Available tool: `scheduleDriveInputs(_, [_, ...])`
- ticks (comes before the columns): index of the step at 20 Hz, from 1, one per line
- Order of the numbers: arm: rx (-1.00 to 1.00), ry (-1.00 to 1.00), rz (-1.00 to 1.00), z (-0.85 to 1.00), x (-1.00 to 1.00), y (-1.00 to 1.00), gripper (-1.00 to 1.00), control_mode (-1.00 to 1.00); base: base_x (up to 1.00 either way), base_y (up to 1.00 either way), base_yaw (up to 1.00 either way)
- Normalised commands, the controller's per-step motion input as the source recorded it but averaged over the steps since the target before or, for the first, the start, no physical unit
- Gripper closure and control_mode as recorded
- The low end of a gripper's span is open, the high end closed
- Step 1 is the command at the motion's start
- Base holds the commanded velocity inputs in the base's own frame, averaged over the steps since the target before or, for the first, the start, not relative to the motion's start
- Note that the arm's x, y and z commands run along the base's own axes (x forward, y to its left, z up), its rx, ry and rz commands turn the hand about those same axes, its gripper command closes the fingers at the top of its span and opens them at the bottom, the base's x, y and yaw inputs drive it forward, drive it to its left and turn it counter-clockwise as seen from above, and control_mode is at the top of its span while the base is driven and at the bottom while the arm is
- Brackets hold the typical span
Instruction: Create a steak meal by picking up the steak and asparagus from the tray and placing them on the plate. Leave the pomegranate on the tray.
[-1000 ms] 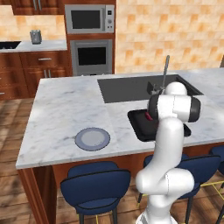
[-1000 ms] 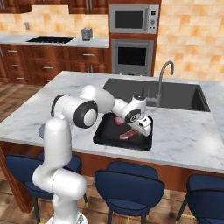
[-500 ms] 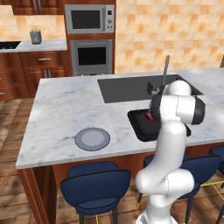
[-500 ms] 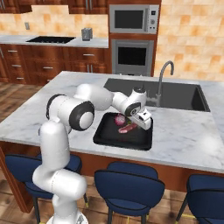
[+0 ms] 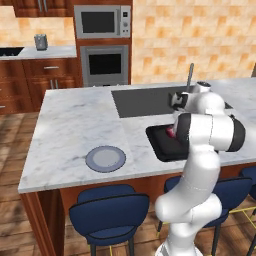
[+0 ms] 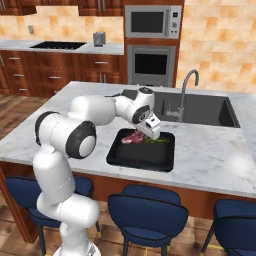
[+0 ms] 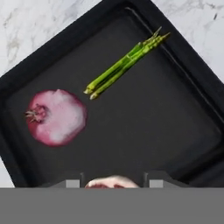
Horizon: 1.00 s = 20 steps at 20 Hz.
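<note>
— Left base view first: what has changed?
— Little. My arm has shifted slightly to the right; the plate sits where it was, well apart on the counter.
— Right base view?
— The gripper hangs over the tray. The meat that lay on the tray floor a second ago is gone from that spot. The asparagus hasn't moved.
— Hand view?
— The fingers are clamped on the steak. Below lie the pomegranate and asparagus, apart, both inside the tray.
</note>
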Motion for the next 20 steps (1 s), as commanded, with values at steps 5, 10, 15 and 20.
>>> scheduleDriveInputs(5, [0.00, 0.00, 0.02, 0.26, -0.26, 0.85, 1.00, -1.00, 0.00, 0.00, 0.00])
scheduleDriveInputs(10, [0.00, 0.00, 0.01, 0.12, -0.26, 0.97, 1.00, -1.00, 0.00, 0.00, 0.00])
scheduleDriveInputs(15, [-0.01, 0.03, 0.02, 0.02, -0.18, 1.00, 1.00, -1.00, 0.00, 0.00, 0.00])
scheduleDriveInputs(20, [-0.06, 0.10, 0.04, 0.00, -0.01, 1.00, 1.00, -1.00, 0.00, 0.00, 0.00])
